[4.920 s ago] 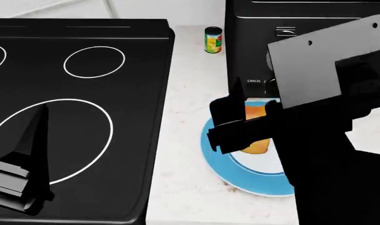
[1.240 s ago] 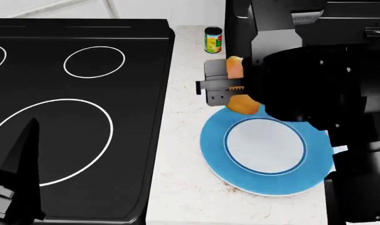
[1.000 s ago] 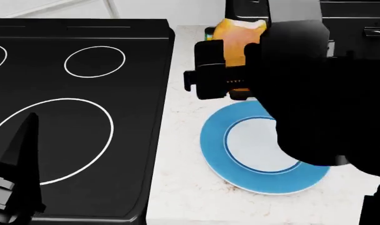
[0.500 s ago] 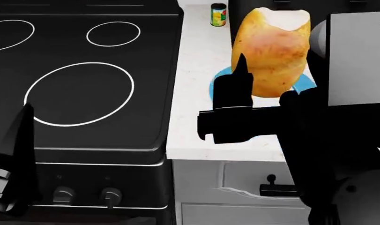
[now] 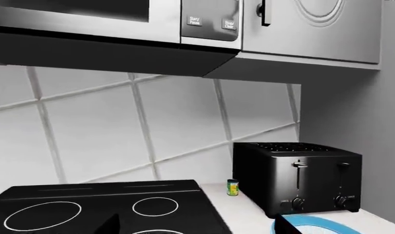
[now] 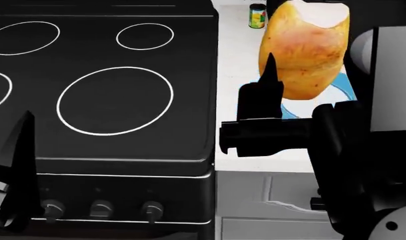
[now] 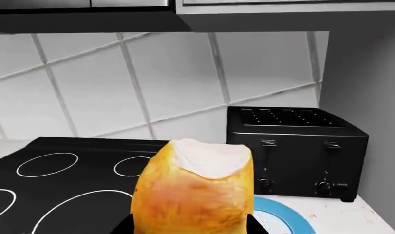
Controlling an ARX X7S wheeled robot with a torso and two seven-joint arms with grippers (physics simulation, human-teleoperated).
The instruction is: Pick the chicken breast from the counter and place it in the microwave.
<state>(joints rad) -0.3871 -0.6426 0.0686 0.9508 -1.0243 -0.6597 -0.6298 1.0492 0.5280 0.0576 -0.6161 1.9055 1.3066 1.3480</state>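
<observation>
My right gripper (image 6: 300, 70) is shut on the chicken breast (image 6: 303, 50), a golden-orange lump with its pale end up, held high above the counter (image 6: 246, 65). In the right wrist view the chicken breast (image 7: 194, 195) fills the space between the jaws of my right gripper (image 7: 191, 225). The microwave (image 5: 86, 14) hangs above the stove, silver, with its door shut. My left gripper (image 6: 16, 165) is open and empty over the stove's front left; it shows in the left wrist view (image 5: 197, 228) with its jaws wide apart.
A blue plate (image 6: 342, 94) lies on the counter under the chicken. A black toaster (image 5: 298, 183) stands behind it, also seen in the right wrist view (image 7: 294, 146). A small yellow-green can (image 6: 258, 15) sits at the back. The black stovetop (image 6: 116, 90) is at the left.
My right gripper took the chicken breast off the blue plate and raised it high. The head view pulled back and shifted, so the stove's front knobs now show.
</observation>
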